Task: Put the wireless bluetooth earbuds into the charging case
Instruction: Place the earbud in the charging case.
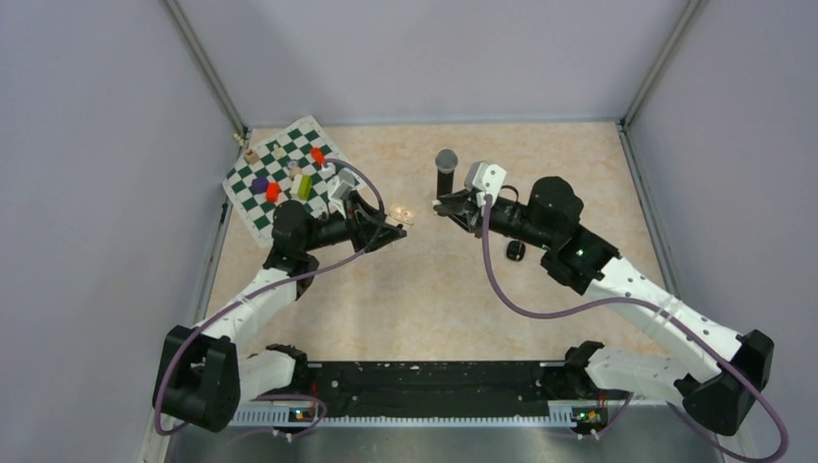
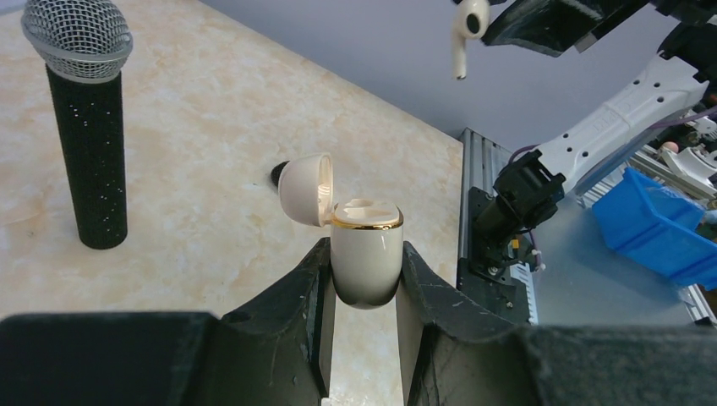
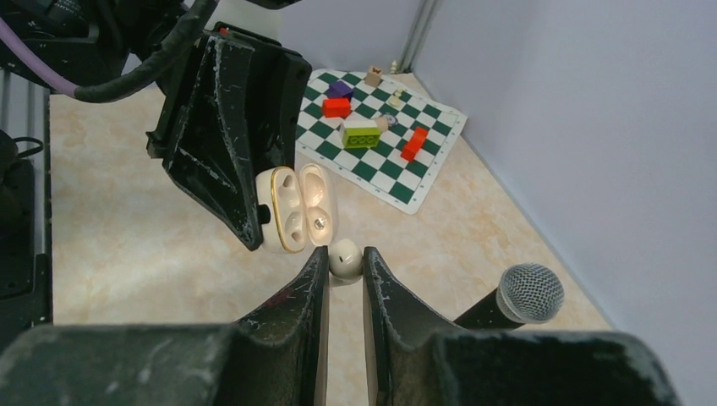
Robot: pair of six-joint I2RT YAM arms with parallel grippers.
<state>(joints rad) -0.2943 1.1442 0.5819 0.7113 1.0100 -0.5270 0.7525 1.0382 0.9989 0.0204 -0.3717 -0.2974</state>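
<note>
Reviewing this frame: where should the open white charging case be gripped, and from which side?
Probably grip the white charging case by its smooth lower body, below the gold rim, approaching from its base end, pinching opposite sides, as the left claw does. That leaves the hinged-open lid and top wells free for the earbud in the right claw.

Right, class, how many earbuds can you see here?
1: a white earbud pinched in the right gripper, beside the open white case held by the left gripper. Others may be hidden; the small dark thing on the table is unclear.
</note>
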